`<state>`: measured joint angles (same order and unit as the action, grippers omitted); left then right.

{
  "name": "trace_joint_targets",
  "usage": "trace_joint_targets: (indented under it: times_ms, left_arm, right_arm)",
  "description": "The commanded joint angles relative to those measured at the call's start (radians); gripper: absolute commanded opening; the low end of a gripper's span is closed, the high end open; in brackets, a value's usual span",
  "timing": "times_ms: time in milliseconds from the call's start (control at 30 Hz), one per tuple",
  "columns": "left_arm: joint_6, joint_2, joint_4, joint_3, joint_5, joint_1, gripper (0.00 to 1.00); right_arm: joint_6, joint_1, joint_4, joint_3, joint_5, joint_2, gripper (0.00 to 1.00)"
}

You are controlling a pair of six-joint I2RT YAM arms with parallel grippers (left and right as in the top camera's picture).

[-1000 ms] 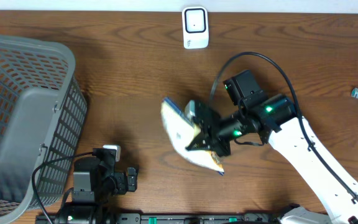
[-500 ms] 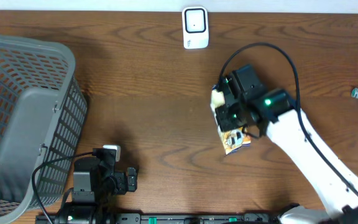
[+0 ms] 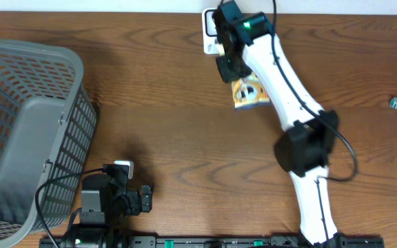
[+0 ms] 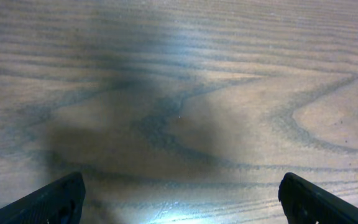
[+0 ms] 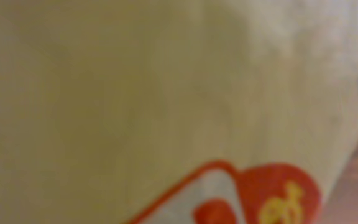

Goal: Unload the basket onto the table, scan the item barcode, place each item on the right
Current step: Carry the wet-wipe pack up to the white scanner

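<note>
Cream-and-orange snack packet [image 3: 248, 94], clamped in the right gripper [image 3: 231, 72], hangs beside the white boxy scanner [image 3: 209, 41]; next, its barcode must face it.

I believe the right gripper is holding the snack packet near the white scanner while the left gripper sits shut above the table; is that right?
Not quite: the left gripper is open, its fingertips far apart in the left wrist view. The rest is right: the overhead view shows the right gripper holding the snack packet near the white scanner.

Right arm [image 3: 281, 76] stretched forward, jaws clamped, left jaws spread
</note>
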<state>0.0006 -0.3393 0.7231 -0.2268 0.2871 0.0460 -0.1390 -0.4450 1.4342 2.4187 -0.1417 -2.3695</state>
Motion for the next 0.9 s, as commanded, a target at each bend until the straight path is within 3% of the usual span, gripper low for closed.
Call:
trace_joint_targets:
  times_ms: [0, 100, 400, 867]
  left_arm:
    - [0.006, 0.003, -0.002, -0.005, 0.008, -0.003, 0.99]
    - [0.006, 0.003, -0.002, -0.005, 0.008, -0.002, 0.99]
    - [0.006, 0.003, -0.002, -0.005, 0.008, -0.002, 0.99]
    - [0.006, 0.003, -0.002, -0.005, 0.008, -0.002, 0.99]
  right_arm:
    - [0.070, 0.014, 0.021, 0.238, -0.121, -0.145, 0.01]
    - [0.104, 0.019, -0.037, 0.321, -0.190, -0.237, 0.01]
    - [0.289, 0.019, -0.314, 0.322, -0.470, -0.294, 0.01]
    - [0.528, -0.035, -0.550, 0.316, -0.549, -0.380, 0.01]
